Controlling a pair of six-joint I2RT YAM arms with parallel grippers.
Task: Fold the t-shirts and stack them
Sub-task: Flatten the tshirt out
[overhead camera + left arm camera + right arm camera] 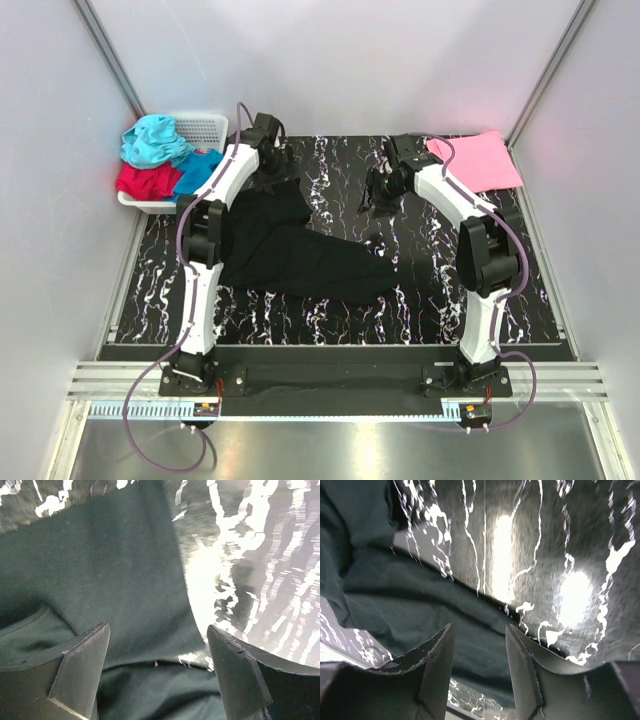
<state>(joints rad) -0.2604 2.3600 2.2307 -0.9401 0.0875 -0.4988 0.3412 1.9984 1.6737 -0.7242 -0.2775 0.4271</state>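
Overhead view of a black surface (450,290) veined with white, two robot arms reaching away from its near edge. A large black t-shirt (300,255) lies crumpled on the surface left of centre, running from beside the left arm's elbow towards the middle, with one end stretching to the far side under the left arm's wrist. The left end effector (157,627) hangs over that far part of the black t-shirt; in its wrist view the two fingers stand wide apart with nothing between them, the dark cloth filling the left side below and bare surface to the right. The right end effector (480,627) is far of centre, to the right of the black t-shirt's main heap; its fingers stand part-way apart with dark cloth showing through the gap, and it cannot be told whether they pinch it. A pink t-shirt (478,160) lies flat at the far right corner of the surface. At the far left a white lattice basket (205,125) holds a teal t-shirt (155,138) on top, a red t-shirt (145,182) at its near side and a blue t-shirt (200,170) spilling towards the left arm
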